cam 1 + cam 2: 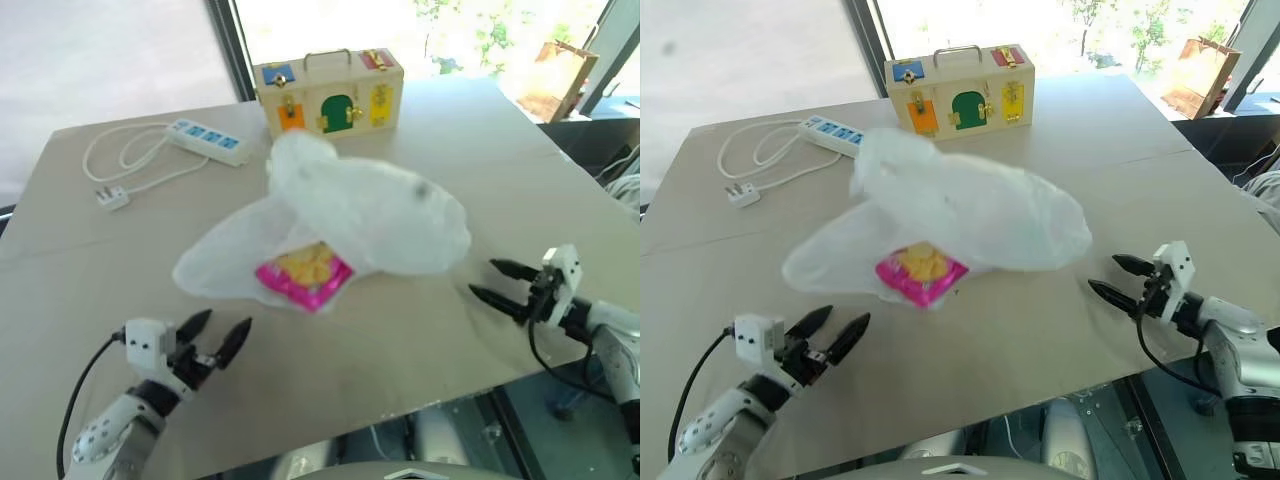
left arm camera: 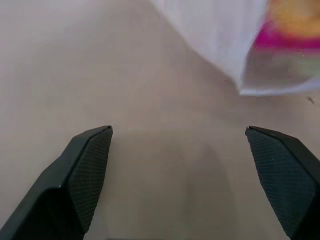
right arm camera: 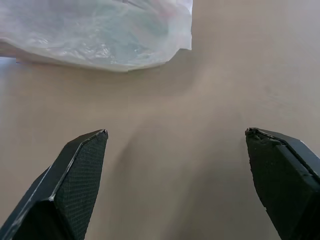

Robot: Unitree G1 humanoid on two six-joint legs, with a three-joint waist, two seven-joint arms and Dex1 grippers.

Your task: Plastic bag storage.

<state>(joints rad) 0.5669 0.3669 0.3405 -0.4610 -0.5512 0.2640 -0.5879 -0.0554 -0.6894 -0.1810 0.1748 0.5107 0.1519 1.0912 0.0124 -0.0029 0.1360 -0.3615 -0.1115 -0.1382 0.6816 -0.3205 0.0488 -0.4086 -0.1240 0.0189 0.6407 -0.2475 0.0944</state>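
here's the table [image 1: 90,300], pale beige, and right in the middle of it sits the plastic bag [image 1: 380,215], a big crinkly white translucent heap, puffed up and spread wide, its far end rising toward the wooden box [image 1: 328,92] at the far edge. peeking out from under the bag's near edge is a shiny pink chip packet [image 1: 303,275], yellow picture on it, half covered by the thin film. the wooden box stands upright at the far edge, a metal handle on top and coloured little doors and latches across its front, with the bag's far end just in front of it. toward the far left corner lies a white power strip [image 1: 208,141] with its cable looped beside it and the plug resting nearer the left edge, well apart from the bag. now the left gripper [image 1: 220,335], low over the near left part of the table, its two black fingers spread wide with nothing between them, pointing toward the bag but short of it; in the left wrist view the bag's edge and the pink packet sit beyond the fingertips. over on the right, the right gripper [image 1: 490,280] hovers near the right edge, jaws wide apart and empty, aimed at the bag's right side, with a stretch of bare table between.
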